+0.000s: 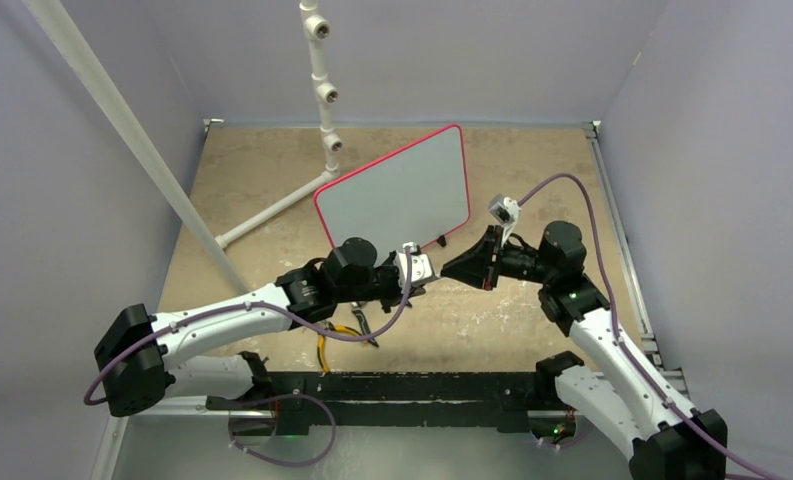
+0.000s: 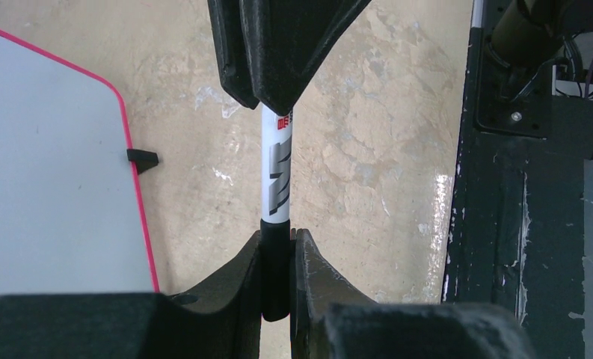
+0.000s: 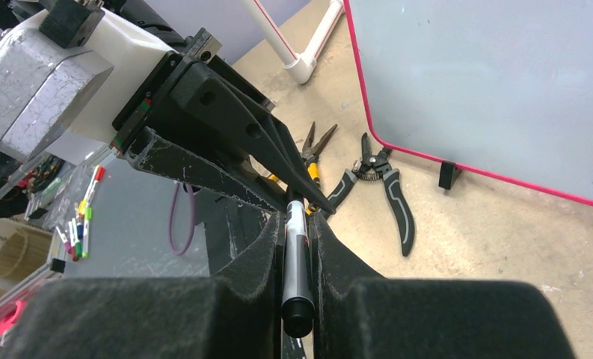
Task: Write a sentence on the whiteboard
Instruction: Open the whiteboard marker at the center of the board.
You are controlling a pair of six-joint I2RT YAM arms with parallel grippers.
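White cylindrical marker (image 2: pixel 276 179), black end: left gripper (image 2: pixel 277 241) clamped on black end, right gripper (image 3: pixel 299 221) clamped on white barrel. Red-framed grey rectangular whiteboard (image 1: pixel 397 195) just beyond both.

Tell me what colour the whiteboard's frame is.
Red-pink: a thin frame around the grey-white whiteboard. It shows best in the right wrist view.

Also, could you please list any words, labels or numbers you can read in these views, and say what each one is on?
None reads clearly.
White-barrelled marker: small red print and large grey lettering, both too blurred to read.
Red-framed white whiteboard: no writing.
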